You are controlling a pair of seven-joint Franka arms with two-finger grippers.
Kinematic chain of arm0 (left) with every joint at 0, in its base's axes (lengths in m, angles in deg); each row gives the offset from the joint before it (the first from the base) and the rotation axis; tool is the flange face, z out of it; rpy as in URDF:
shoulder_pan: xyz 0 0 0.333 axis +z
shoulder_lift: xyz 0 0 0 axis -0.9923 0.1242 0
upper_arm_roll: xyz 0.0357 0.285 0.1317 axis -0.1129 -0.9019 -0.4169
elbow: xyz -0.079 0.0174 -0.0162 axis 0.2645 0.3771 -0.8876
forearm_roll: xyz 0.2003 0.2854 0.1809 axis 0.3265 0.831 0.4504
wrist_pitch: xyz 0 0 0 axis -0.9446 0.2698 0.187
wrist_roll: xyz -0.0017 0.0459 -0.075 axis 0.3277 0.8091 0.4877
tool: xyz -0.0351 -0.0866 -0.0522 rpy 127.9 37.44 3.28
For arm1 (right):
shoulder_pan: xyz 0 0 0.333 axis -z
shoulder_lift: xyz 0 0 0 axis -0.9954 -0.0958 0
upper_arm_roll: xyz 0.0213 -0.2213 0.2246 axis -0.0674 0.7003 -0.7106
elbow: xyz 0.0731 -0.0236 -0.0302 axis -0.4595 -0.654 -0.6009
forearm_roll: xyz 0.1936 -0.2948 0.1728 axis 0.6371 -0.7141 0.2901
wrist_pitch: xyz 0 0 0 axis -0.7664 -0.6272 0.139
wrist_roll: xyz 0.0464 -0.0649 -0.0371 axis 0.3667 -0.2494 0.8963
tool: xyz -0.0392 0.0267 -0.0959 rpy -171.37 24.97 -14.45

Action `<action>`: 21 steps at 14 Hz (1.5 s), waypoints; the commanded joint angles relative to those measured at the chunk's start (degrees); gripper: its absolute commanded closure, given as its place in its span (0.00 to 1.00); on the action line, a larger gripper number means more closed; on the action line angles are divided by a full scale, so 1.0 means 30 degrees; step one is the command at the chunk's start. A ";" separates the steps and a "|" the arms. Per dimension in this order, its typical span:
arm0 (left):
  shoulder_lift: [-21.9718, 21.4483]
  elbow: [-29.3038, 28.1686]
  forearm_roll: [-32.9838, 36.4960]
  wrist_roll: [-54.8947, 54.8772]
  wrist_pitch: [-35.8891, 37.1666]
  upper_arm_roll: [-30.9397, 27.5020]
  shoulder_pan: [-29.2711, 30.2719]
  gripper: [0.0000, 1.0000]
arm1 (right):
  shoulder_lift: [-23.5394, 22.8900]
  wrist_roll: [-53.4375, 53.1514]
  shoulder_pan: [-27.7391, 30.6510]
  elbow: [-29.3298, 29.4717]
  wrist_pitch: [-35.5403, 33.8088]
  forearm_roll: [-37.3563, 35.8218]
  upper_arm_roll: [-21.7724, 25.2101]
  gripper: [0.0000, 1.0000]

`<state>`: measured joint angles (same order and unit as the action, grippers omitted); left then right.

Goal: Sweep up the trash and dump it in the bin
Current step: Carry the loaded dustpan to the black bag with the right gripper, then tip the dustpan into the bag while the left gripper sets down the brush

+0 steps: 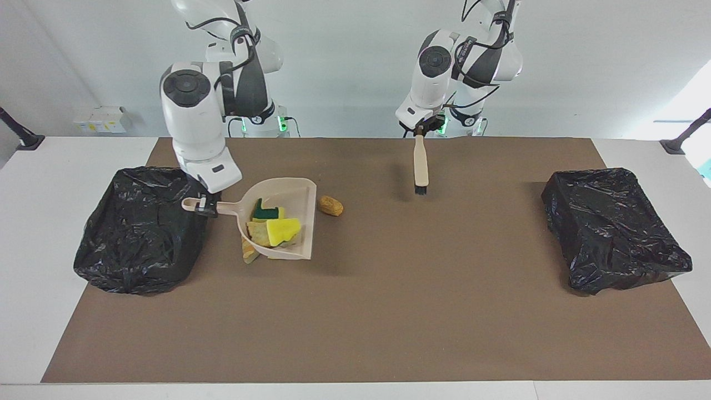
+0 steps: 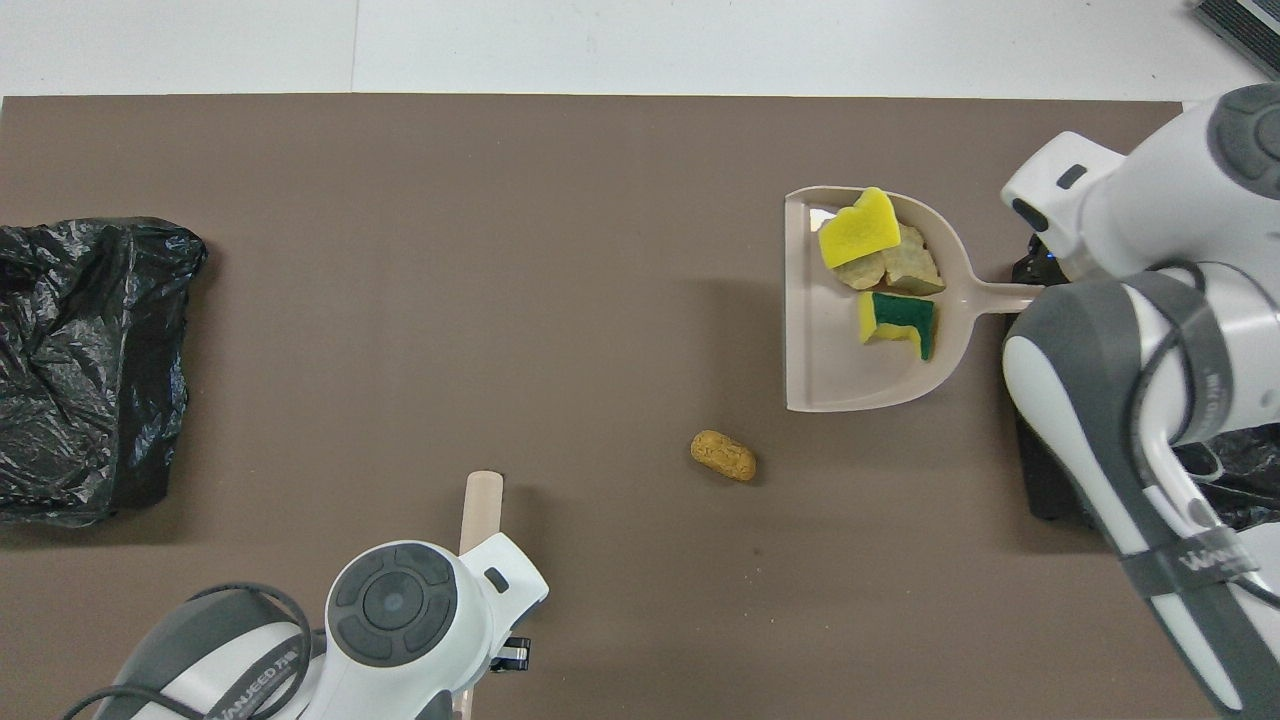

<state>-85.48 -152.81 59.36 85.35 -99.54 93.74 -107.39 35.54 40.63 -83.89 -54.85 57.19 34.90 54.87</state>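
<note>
Left of centre in the facing view, the right gripper (image 1: 206, 206) grasps the handle of the raised dustpan (image 1: 294, 191), carrying sponge and foam trash (image 1: 276, 225) beside the black bin (image 1: 141, 228); a bread-like chunk (image 1: 331, 205) lies on the brown mat (image 1: 389, 311) at centre; at upper centre, the left gripper (image 1: 420, 131) is clenched on the hanging brush (image 1: 420, 166).

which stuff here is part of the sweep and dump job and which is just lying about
Job: dustpan with sponge and foam scraps, held by right gripper; brush, held by left gripper; brown chunk on the mat; black-lined bin beside the dustpan.
Lying about: second bin; white box.
</note>
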 commanded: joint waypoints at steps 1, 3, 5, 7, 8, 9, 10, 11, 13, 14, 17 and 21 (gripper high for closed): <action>-0.1147 -0.1817 -0.0864 0.0247 -0.2106 -0.0241 -0.1924 1.00 | 0.0538 0.0983 0.2189 0.0000 -0.0453 -0.0013 -0.0141 1.00; -0.0680 -0.2023 -0.1423 0.0161 -0.3429 -0.0241 -0.2691 1.00 | 0.0625 0.2534 0.3772 -0.0058 -0.0454 -0.0013 -0.0111 1.00; -0.0502 -0.2081 -0.1744 0.0335 -0.4043 -0.0241 -0.3335 1.00 | 0.0655 0.3211 0.5383 -0.0088 -0.0395 -0.0187 -0.0111 1.00; -0.0006 -0.2404 -0.2244 0.2346 -0.5126 -0.0241 -0.4561 1.00 | 0.0713 0.3710 0.6353 -0.0088 -0.0220 -0.1382 -0.0111 1.00; 0.0490 -0.2404 -0.2244 0.3344 -0.5683 -0.0241 -0.5265 1.00 | 0.0743 0.3828 0.6445 -0.0146 -0.0219 -0.2811 -0.0140 1.00; 0.0930 -0.2404 -0.2244 0.3934 -0.6298 -0.0241 -0.5765 1.00 | 0.0917 0.3974 0.6562 -0.0233 -0.0190 -0.3869 -0.0140 1.00; 0.1282 -0.2404 -0.2244 0.4607 -0.6739 -0.0241 -0.6147 1.00 | 0.0919 0.4150 0.6882 -0.0263 -0.0103 -0.4344 -0.0111 1.00; 0.1373 -0.2404 -0.2273 0.4903 -0.6830 -0.0241 -0.6209 1.00 | 0.0977 0.4151 0.7262 -0.0322 0.0014 -0.4755 -0.0111 1.00; 0.1578 -0.2433 -0.2274 0.4906 -0.6919 -0.0241 -0.6296 1.00 | 0.1414 0.4151 0.7529 -0.1137 0.0858 -0.6388 -0.0111 1.00; 0.1782 -0.2433 -0.2303 0.4964 -0.7383 -0.0241 -0.6645 1.00 | 0.1823 0.4151 0.7530 -0.1955 0.1706 -0.7704 -0.0111 1.00; 0.2223 -0.2433 -0.2332 0.5375 -0.7740 -0.0241 -0.6796 1.00 | 0.2587 0.3714 0.7618 -0.3570 0.3321 -1.0140 -0.0111 1.00; 0.2398 -0.2375 -0.2332 0.5113 -0.7564 -0.0300 -0.6590 0.57 | 0.2969 0.3273 0.7295 -0.4159 0.3501 -1.3043 -0.0140 1.00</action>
<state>-79.21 -159.38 52.87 100.60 -121.53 93.70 -126.25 41.99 51.42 -62.36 -64.41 66.22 -0.28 54.96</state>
